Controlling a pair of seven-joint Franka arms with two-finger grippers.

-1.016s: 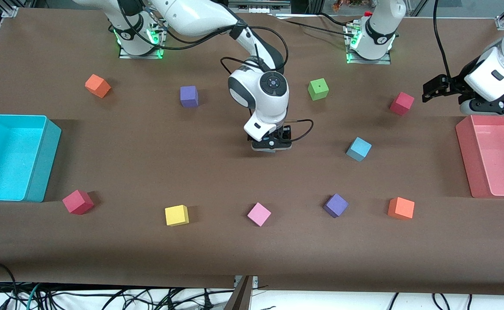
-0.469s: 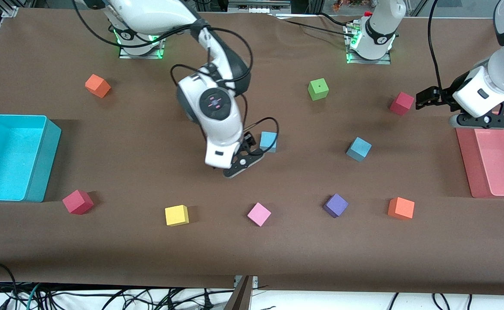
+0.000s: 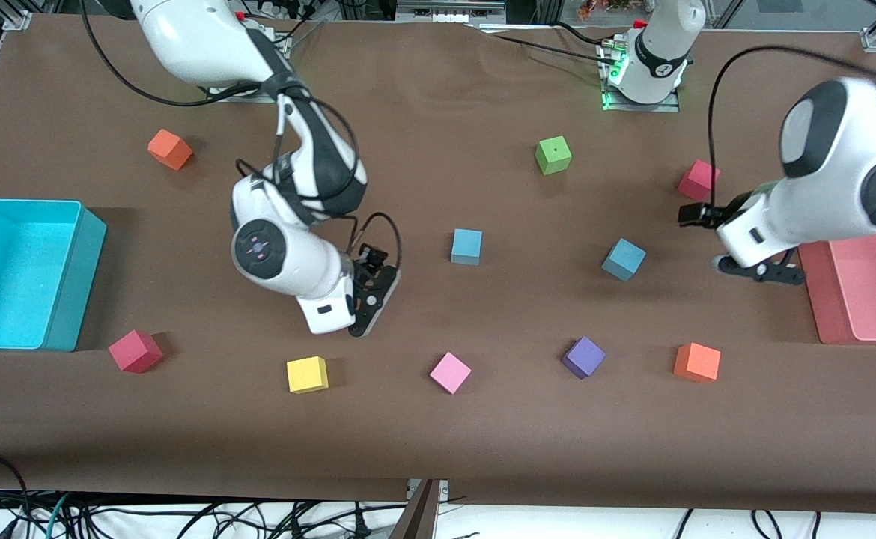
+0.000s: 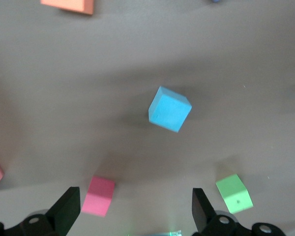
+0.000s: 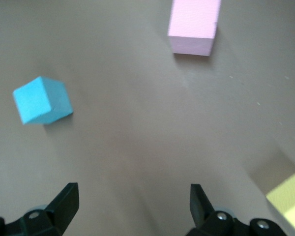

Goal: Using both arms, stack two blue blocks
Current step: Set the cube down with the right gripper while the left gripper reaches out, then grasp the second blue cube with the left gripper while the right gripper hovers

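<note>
The two blue blocks are lying apart at mid-table, unstacked. The right gripper is hanging over open table between the blue, pink and yellow cubes, fingers spread, empty. The left gripper is hanging beside the pink bin, also spread, empty.

A robotics lab: two white robot arms bolted at the edge of a brown-covered bench, foam cubes and plastic bins spread around them, loose cables trailing below the bench's edge.

Left gripper and right gripper hang with fingers spread, empty.
</note>
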